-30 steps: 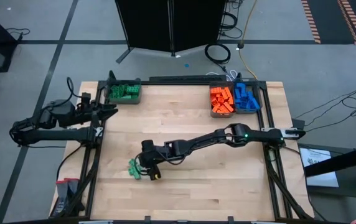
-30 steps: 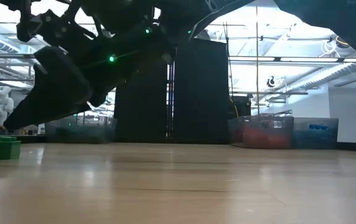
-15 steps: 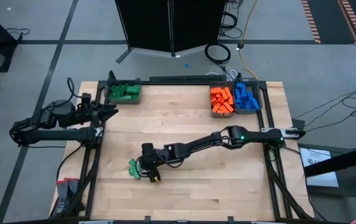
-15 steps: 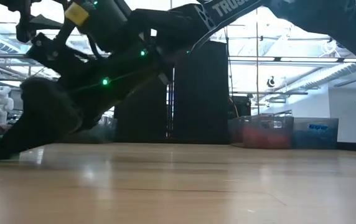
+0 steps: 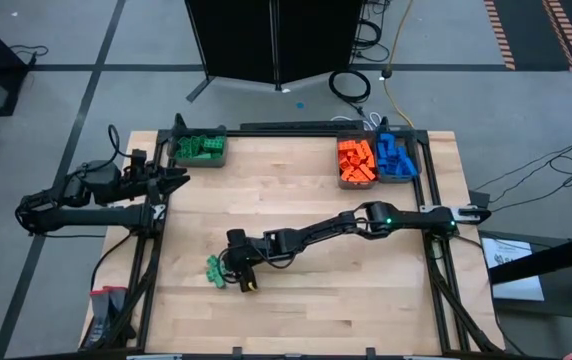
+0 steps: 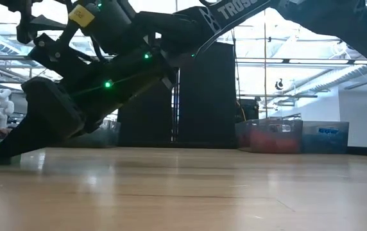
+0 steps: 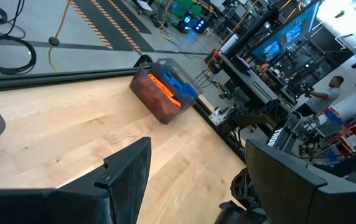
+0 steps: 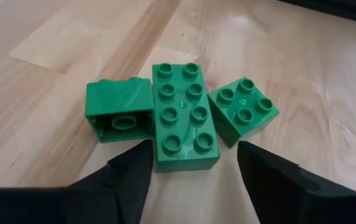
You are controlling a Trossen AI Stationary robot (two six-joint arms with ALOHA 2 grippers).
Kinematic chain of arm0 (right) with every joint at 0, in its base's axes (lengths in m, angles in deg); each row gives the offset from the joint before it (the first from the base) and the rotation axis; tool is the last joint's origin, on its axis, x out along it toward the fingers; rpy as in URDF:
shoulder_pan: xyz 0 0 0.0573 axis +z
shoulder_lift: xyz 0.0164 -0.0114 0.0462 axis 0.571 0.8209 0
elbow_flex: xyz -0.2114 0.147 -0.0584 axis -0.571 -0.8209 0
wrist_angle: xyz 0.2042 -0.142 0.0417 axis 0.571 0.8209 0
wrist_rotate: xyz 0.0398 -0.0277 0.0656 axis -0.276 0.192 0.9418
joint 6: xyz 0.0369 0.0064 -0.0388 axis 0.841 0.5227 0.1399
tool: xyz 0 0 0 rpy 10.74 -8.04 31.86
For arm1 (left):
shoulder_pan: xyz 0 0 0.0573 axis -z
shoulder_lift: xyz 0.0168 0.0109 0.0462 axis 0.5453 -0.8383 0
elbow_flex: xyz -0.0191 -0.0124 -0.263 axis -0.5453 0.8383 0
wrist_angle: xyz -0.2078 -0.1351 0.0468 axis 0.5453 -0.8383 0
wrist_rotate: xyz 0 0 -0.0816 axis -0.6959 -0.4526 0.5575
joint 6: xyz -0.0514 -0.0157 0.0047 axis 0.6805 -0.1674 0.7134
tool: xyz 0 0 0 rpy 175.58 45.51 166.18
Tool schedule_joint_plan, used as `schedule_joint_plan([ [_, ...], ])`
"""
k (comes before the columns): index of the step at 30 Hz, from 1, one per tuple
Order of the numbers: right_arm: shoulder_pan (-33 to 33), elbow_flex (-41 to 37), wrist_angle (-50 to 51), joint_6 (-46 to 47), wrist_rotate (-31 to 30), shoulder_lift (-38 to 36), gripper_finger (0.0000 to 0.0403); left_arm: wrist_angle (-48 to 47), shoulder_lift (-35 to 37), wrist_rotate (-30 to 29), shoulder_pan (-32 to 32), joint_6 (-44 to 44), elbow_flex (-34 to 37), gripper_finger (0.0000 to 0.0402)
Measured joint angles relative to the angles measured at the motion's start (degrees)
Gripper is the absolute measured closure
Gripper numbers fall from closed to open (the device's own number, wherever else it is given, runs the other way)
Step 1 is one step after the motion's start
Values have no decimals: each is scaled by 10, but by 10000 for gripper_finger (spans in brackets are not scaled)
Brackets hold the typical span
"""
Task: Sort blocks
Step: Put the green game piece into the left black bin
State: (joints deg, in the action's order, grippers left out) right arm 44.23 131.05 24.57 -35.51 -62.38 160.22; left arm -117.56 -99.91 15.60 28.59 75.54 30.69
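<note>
Three green blocks (image 5: 215, 270) lie together on the table's near left part: a long brick (image 8: 184, 115) studs up, a small one (image 8: 118, 111) tipped on its side, and a square one (image 8: 243, 111) studs up. My right gripper (image 8: 190, 165) slants down at them, open, one finger on each side of the long brick's near end. In the low view it (image 6: 17, 144) reaches down to the tabletop. My left gripper (image 7: 196, 186) waits open at the table's left edge (image 5: 176, 178), holding nothing. My right gripper has one finger (image 8: 131, 171) close against the long brick's side at its near end (image 8: 165, 163). The other finger (image 8: 259, 171) stands a little off that brick, next to the square block's corner. Whether either finger touches a block, I cannot tell.
A bin with green blocks (image 5: 199, 150) stands at the far left. Bins with orange blocks (image 5: 356, 162) and blue blocks (image 5: 396, 158) stand side by side at the far right. Bare wood lies between them and along the near edge.
My right gripper has sunk toward the tabletop at the green blocks, keeping its slant. The blocks have stayed where they were.
</note>
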Motion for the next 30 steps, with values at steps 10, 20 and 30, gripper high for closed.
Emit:
schedule_joint_plan([
  [10,0,0,-1,1,1,0,269,0,0,0,0,1,0,142],
  [20,1,0,3,58,-4,-4,285,0,0,0,0,0,0,142],
  [30,-8,-1,10,54,-35,-65,285,0,0,0,0,0,0,142],
])
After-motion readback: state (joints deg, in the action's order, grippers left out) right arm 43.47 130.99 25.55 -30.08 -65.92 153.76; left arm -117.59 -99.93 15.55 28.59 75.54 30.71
